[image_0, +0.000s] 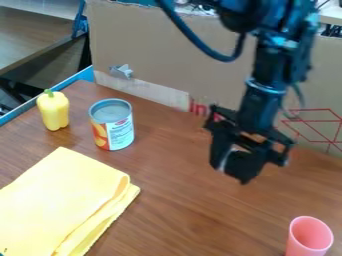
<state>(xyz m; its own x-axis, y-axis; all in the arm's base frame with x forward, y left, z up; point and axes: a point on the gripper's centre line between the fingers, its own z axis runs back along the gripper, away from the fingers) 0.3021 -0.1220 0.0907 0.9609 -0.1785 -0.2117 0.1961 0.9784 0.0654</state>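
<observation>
Gripper (237, 167) hangs over wooden table (194, 200), right of centre in my view; I can't tell if it's open or closed. Pink cup (310, 234) nearest it, upright, lower right. Upright can (113, 127) at left, yellow pepper (53, 111) beside it, folded yellow cloth (63, 200) lower left. Cardboard (180, 55) behind.

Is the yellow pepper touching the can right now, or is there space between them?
Apart: the camera view shows a strip of bare brown tabletop between the yellow pepper and the can.
</observation>
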